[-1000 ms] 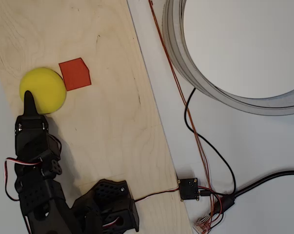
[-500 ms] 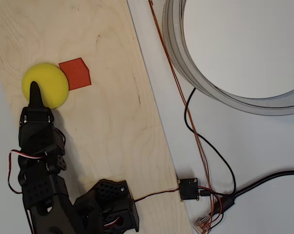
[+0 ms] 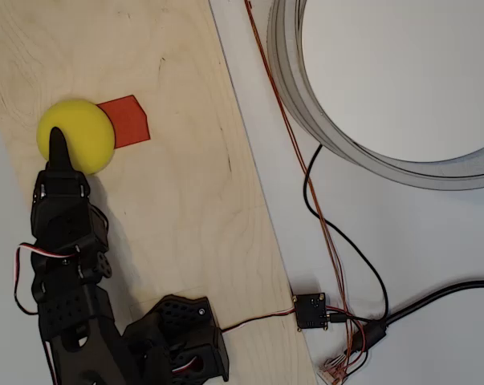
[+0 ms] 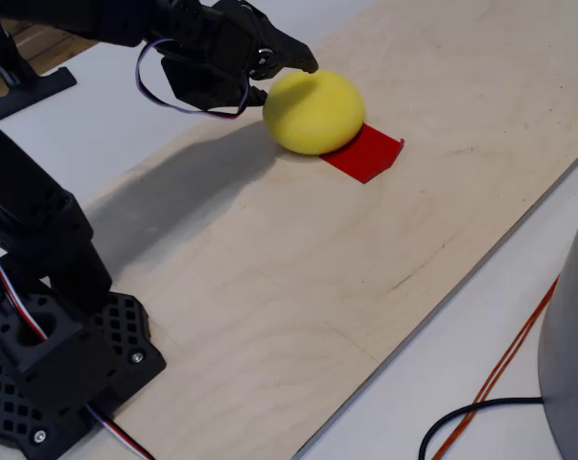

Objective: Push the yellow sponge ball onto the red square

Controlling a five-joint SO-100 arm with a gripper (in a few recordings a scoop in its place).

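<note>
One plywood board on white table; tool part open, holding nothing.

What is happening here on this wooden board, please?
A black robot arm is pushing the yellow sponge ball with the tip of its gripper, which rests against the ball's side. The ball already overlaps one edge of the red square, but most of the patch is uncovered. Both lie on a wooden board, so the push is not yet finished.
</note>
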